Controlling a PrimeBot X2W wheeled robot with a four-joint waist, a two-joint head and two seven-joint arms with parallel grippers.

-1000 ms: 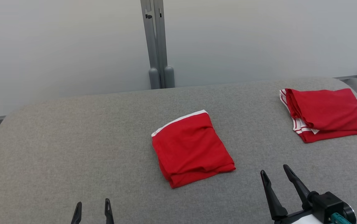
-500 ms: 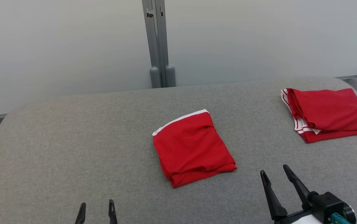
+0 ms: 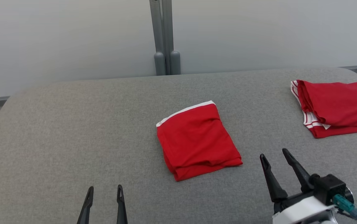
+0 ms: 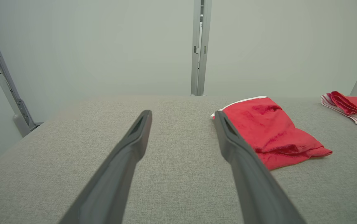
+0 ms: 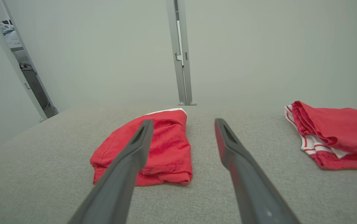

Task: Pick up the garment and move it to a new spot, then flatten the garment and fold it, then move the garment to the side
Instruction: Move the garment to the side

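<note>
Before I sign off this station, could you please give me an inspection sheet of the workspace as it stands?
Surface: grey fabric-covered table, smooth, with rounded corners.
Job's things: folded red garment with a white band, lying mid-table; second red garment, loosely folded with striped trim, at the table's far right.
Clutter: nothing seen.
Grippers: left gripper and right gripper both open, holding nothing, at the near side and touching neither garment.
Cables: teal connector with a thin lead at the right wrist.
Surroundings: pale wall panels and a grey upright post behind the table.
</note>
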